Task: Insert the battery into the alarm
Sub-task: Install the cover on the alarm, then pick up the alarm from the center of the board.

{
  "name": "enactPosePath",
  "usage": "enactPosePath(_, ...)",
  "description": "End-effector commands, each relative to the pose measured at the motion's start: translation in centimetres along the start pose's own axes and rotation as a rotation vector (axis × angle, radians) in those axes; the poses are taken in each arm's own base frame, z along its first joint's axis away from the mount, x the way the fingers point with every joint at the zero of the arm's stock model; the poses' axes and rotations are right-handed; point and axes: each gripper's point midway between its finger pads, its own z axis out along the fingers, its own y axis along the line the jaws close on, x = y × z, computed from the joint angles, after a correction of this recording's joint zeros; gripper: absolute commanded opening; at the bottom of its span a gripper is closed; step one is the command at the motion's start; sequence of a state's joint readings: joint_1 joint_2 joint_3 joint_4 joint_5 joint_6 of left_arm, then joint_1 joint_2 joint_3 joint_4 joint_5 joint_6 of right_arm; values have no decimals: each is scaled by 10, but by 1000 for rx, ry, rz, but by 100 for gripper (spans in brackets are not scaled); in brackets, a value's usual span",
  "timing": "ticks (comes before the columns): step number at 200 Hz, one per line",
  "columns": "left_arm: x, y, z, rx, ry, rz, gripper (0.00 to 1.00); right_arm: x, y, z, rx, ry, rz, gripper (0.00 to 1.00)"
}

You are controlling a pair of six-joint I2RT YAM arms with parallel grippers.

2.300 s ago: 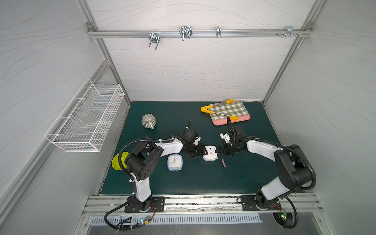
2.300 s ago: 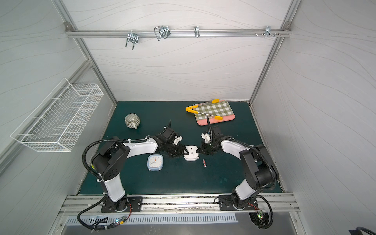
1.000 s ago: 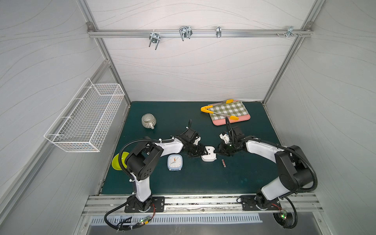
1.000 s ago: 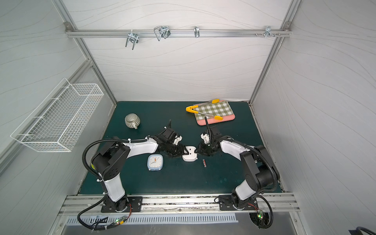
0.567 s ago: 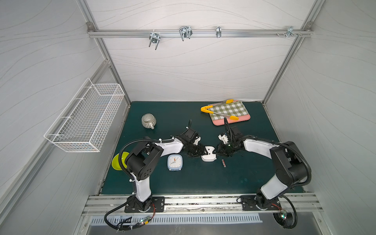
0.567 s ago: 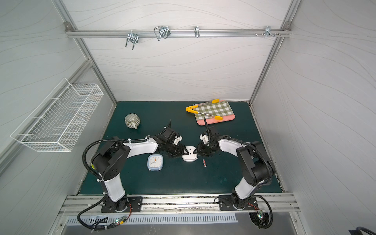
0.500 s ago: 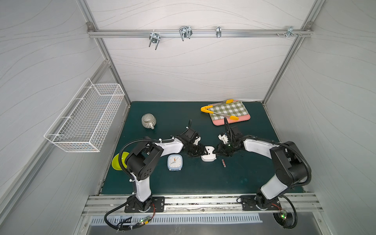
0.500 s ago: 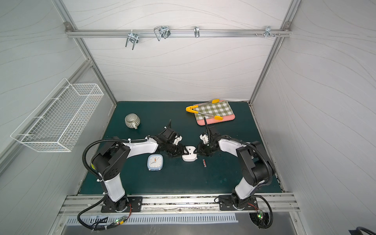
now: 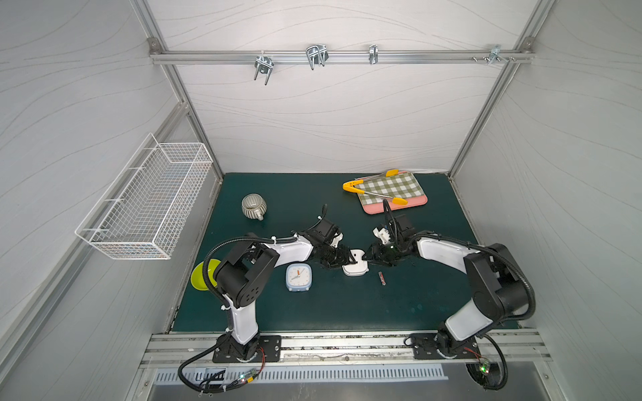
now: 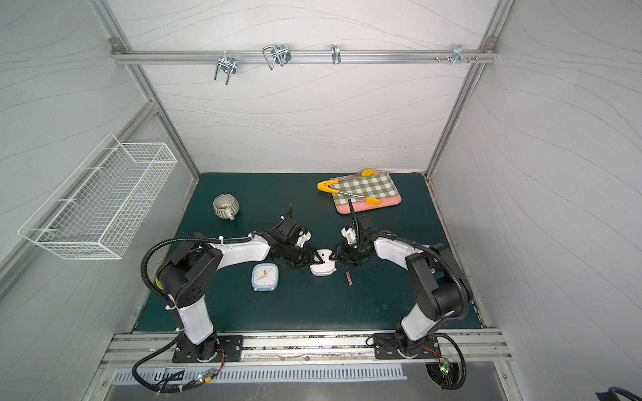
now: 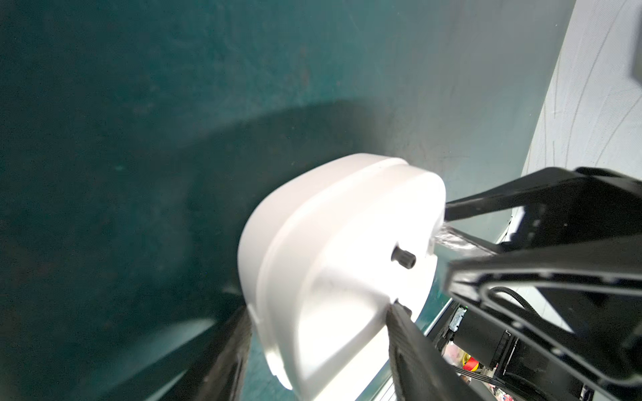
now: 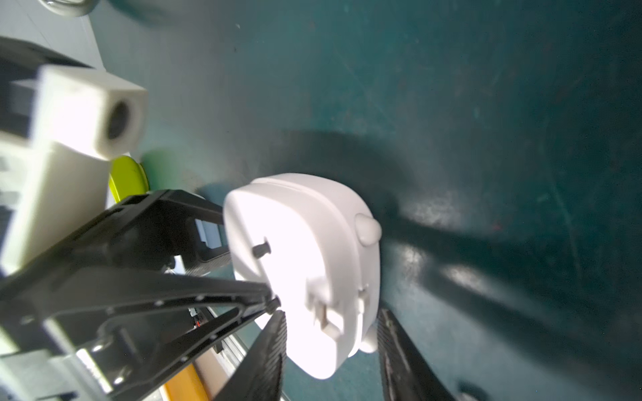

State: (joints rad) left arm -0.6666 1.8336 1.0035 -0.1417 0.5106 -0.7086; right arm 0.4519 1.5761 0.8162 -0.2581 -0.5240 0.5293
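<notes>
Dark green mat, white-panelled enclosure on three sides. Count: two arms, two clocks, one battery, one mug, one bowl, one pair of tongs, one checked cloth on one pink tray, one wire basket.

White alarm sits at the centre of the frame in both top views, raised at a tilt between the two grippers, back side showing. Casing is rounded, with a seam around it. The right wrist view shows two small black knobs, stubby rounded feet and a rectangular recess near one edge.

Battery, red-ended, lies on the mat just right of and below the alarm, touching nothing.

Left gripper clamps the alarm's edge, one finger on each face.

Right gripper straddles the opposite edge, jaws parted. Cannot tell if they press it.

Blue clock lies face up, left of the alarm. Striped mug is upper left, green bowl at the left edge. Yellow tongs, cloth and tray are upper right. Basket hangs on the left wall.
</notes>
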Motion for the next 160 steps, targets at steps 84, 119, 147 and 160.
enactPosePath(84, -39, 30, -97, -6, -318, -89, 94, -5, 10, -30, 469, -162, -240, 99)
enactPosePath(119, -40, 68, -137, -41, -409, -199, 96, -1, 28, -9, 608, -137, -365, 99)
enactPosePath(147, -39, 76, -147, -52, -423, -211, 96, 3, 34, 8, 673, -106, -412, 99)
enactPosePath(160, -39, 74, -148, -42, -425, -206, 96, 5, 35, 15, 674, -90, -415, 99)
